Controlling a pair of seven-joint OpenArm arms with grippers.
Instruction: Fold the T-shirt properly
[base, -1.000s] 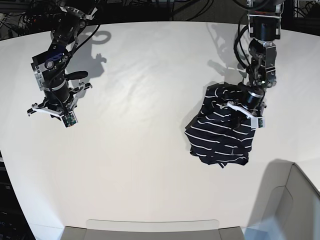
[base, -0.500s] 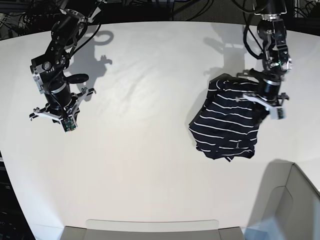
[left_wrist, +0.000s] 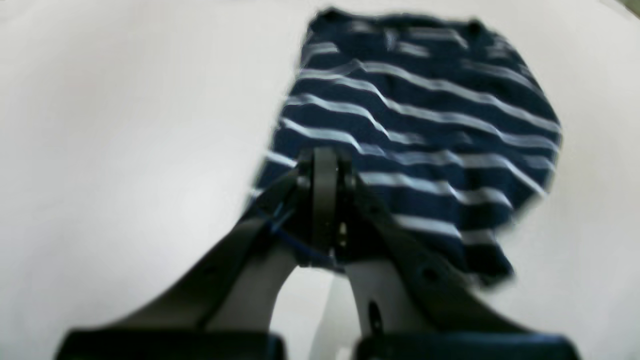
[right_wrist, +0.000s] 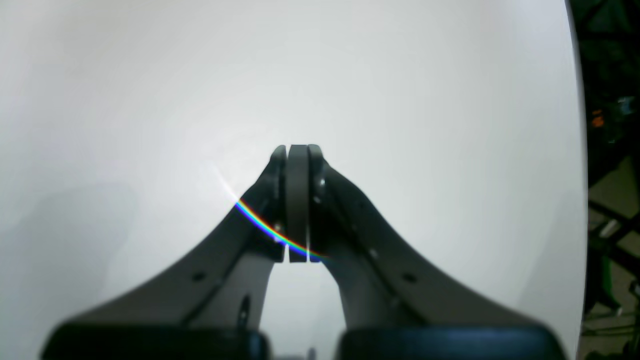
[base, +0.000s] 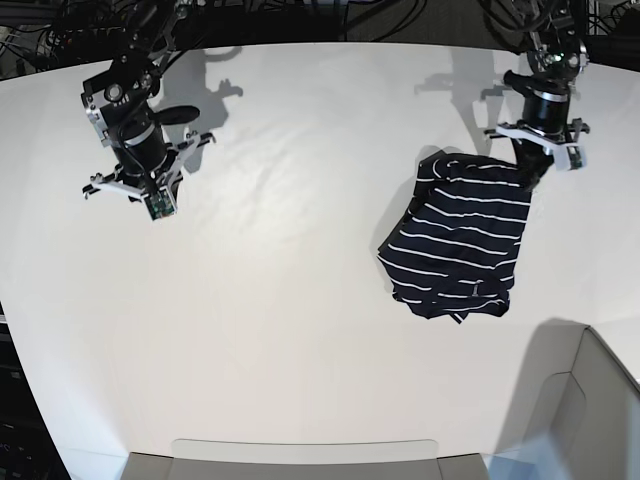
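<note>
The T-shirt (base: 458, 240) is dark navy with thin white stripes. It lies in a folded bundle on the right side of the white table (base: 300, 300). It also shows, blurred, in the left wrist view (left_wrist: 425, 115). My left gripper (base: 528, 172) is at the shirt's far right corner. In the left wrist view its jaws are shut (left_wrist: 325, 160) above the shirt's near edge, with no fabric seen between them. My right gripper (base: 157, 203) is far off at the table's left. It is shut and empty over bare table in the right wrist view (right_wrist: 297, 150).
A grey bin (base: 590, 410) stands at the lower right corner. A grey tray edge (base: 300, 455) runs along the front. Dark cables and gear lie behind the table's far edge (base: 330, 20).
My left arm has pulled back off the shirt toward the far right. My right arm has moved toward the back of the table. The shirt has settled and stays in place.
</note>
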